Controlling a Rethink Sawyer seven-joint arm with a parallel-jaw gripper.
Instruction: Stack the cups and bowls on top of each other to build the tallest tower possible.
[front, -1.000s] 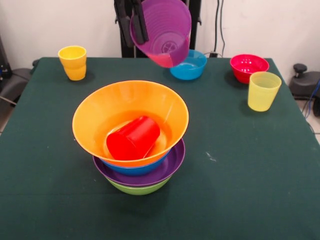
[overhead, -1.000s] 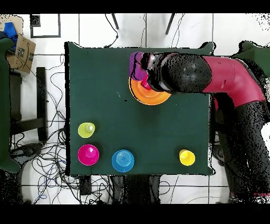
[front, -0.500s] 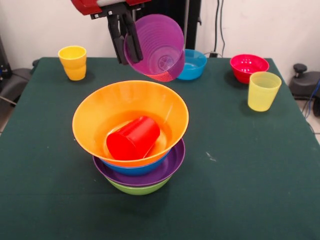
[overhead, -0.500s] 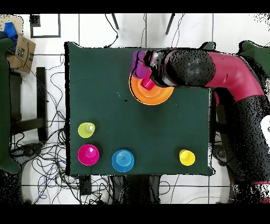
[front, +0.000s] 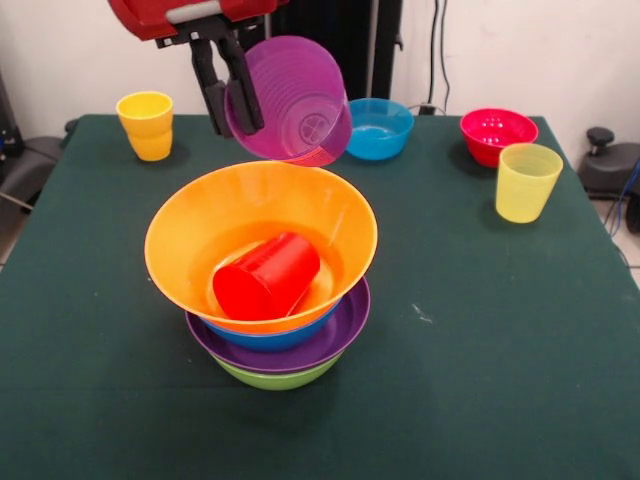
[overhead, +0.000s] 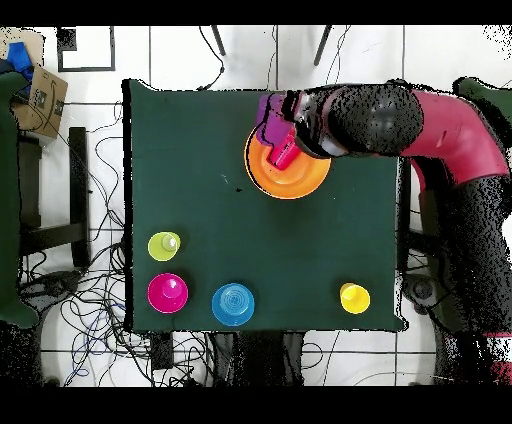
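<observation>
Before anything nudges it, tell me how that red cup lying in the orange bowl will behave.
The red cup lies on its side, so it will probably roll, curving because it tapers. It looks like light plastic, and the glossy orange bowl should let it slide easily.

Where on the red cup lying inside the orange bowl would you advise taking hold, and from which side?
Across its body, from straight above. The red cup lies on its side in the orange bowl, whose tall flared wall probably blocks sideways approaches. The rim faces sideways, so a rim pinch looks awkward.
</observation>
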